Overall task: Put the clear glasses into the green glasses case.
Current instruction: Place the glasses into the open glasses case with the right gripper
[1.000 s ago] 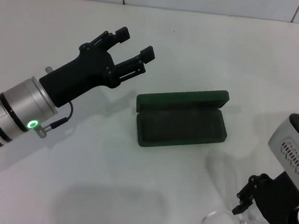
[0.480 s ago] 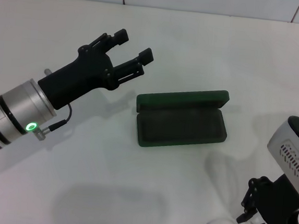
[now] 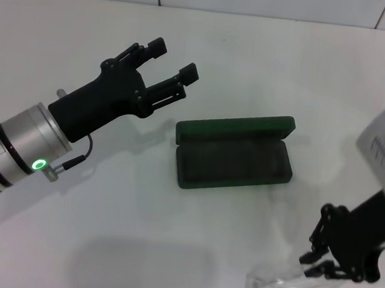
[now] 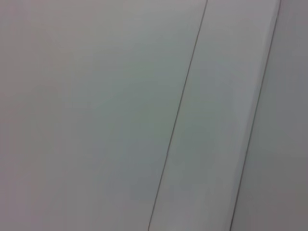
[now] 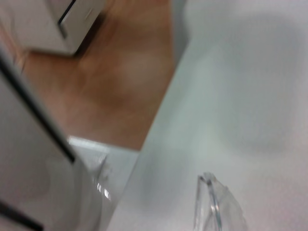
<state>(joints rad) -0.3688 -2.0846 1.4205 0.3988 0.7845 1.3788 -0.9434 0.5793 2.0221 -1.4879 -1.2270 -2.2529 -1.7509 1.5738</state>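
Note:
The green glasses case lies open in the middle of the white table, its lid folded back on the far side and its dark lining empty. The clear glasses hang near the front right edge, held near the middle by my right gripper, which is shut on them; one end points left. A clear piece of the glasses also shows in the right wrist view. My left gripper hovers open and empty to the left of the case, behind it.
The white table runs back to a tiled wall. The table's edge and a wooden floor beyond it show in the right wrist view. Only pale wall tiles show in the left wrist view.
My right gripper has risen and turned, lifting the clear glasses up from the front edge and swinging them out to the left. The left arm has barely moved.

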